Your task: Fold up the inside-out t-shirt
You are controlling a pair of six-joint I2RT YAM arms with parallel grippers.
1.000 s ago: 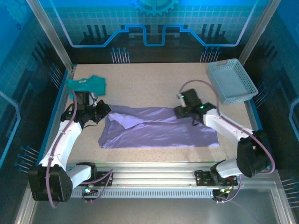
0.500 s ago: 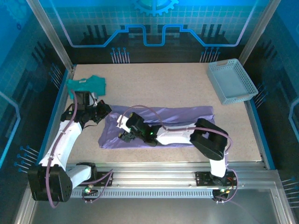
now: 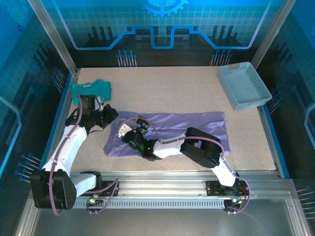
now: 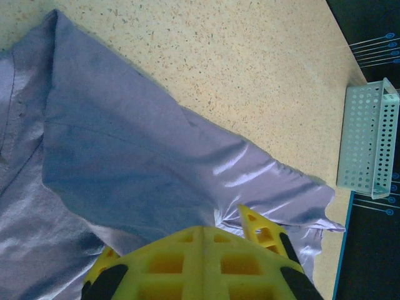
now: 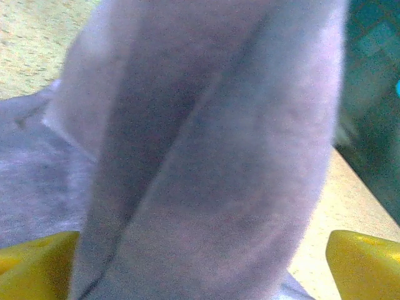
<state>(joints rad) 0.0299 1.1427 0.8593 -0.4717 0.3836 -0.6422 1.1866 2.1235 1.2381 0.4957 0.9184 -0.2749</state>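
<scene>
The inside-out t-shirt (image 3: pixel 187 130) is lying stretched across the middle of the table (image 3: pixel 167 88). I am reaching the right gripper (image 3: pixel 129 132) over to its left part, jaws standing wide apart with a raised fold between the fingers (image 5: pixel 31 265). I should be closing low and square on that fold. Farther left, the left gripper (image 3: pixel 107 117) is pinching the shirt's corner, anchoring it.

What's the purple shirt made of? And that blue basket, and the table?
The shirt looks like soft, thin cloth, maybe cotton: it wrinkles and folds over itself. The basket looks like hard pale-blue plastic, its walls full of small holes. The table looks smooth and speckled beige, stone or laminate; I can't tell which.
</scene>
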